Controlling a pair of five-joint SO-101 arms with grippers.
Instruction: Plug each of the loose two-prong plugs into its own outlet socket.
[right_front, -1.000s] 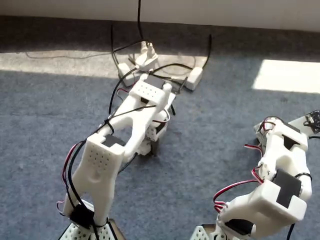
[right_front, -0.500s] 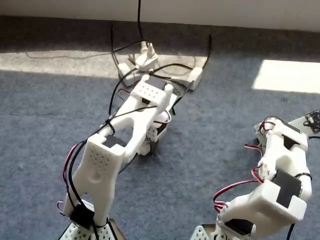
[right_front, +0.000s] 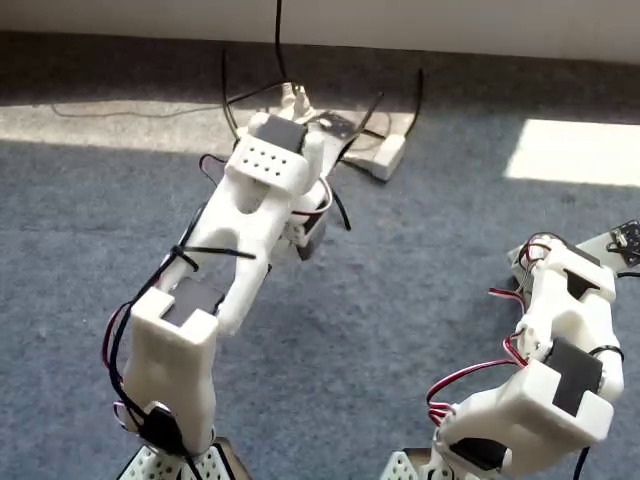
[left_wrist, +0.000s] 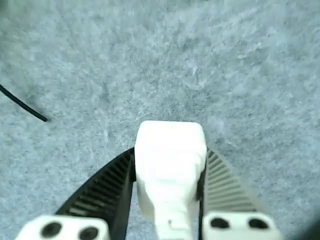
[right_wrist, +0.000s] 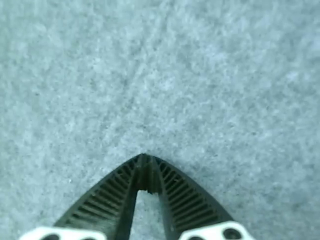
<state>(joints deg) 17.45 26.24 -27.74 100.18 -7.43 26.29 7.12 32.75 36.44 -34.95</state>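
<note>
Now your left arm (right_front: 262, 195) has swung forward toward the outlet strip (right_front: 388, 156), its left gripper (left_wrist: 170, 150) pinching a white plug (left_wrist: 169, 175) over carpet (left_wrist: 225, 60), so lining up with a socket likely comes next; the right gripper (right_wrist: 144, 159) sits pressed together, empty.

High camera looks down; wrist cameras hug carpet (left_wrist: 225, 60)

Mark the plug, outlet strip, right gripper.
plug (left_wrist: 170, 165): left wrist view, middle of its white body.
outlet strip (right_front: 388, 156): high view, its visible white end.
right gripper (right_wrist: 145, 159): right wrist view, where the fingertips meet.
</note>
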